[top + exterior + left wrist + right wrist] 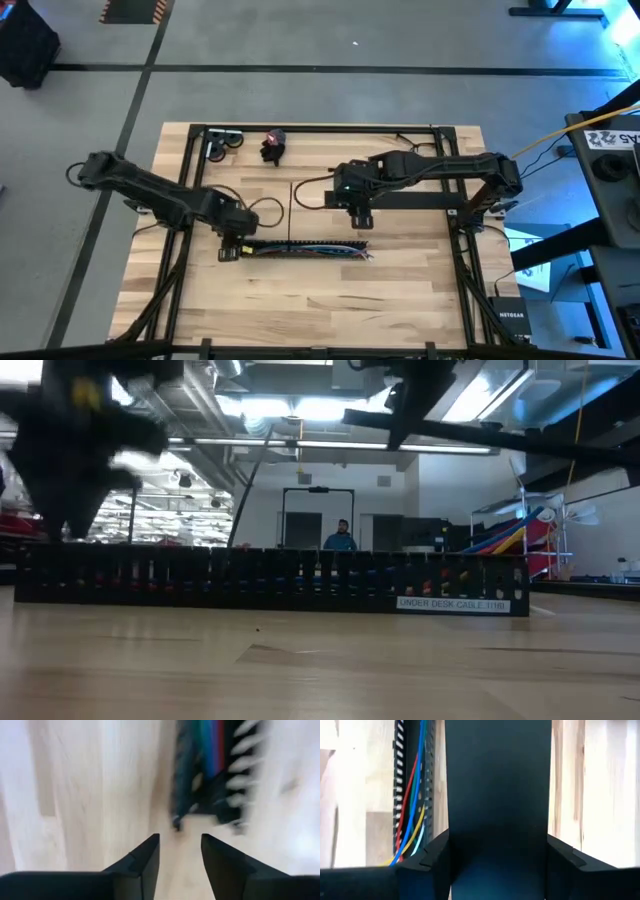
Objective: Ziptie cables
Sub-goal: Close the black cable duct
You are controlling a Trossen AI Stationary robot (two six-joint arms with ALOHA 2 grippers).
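The cables (300,249), thin red, blue, yellow and white wires, lie inside the long black slotted channel (270,582) on the table's near middle; they also show in the right wrist view (410,795). My left gripper (232,248) is open just off the channel's left end (200,815) and touches nothing. My right gripper (360,214) hovers just beyond the channel, shut on the flat black channel cover (420,200). I cannot make out any zipties. My right gripper pinches the flat channel cover (497,820) across its width, near its left end, one finger (432,857) on each long edge. It comes from above. The cover is lifted clear of the table (480,442), roughly level, and runs toward the table's right, parallel to the channel.
A black frame (320,128) runs round the table's far edge and sides. Small dark items (272,146) and a metal part (222,143) sit near the far left. A thin dark strand (290,212) lies between the arms. Bare wood (330,300) spreads near the front edge.
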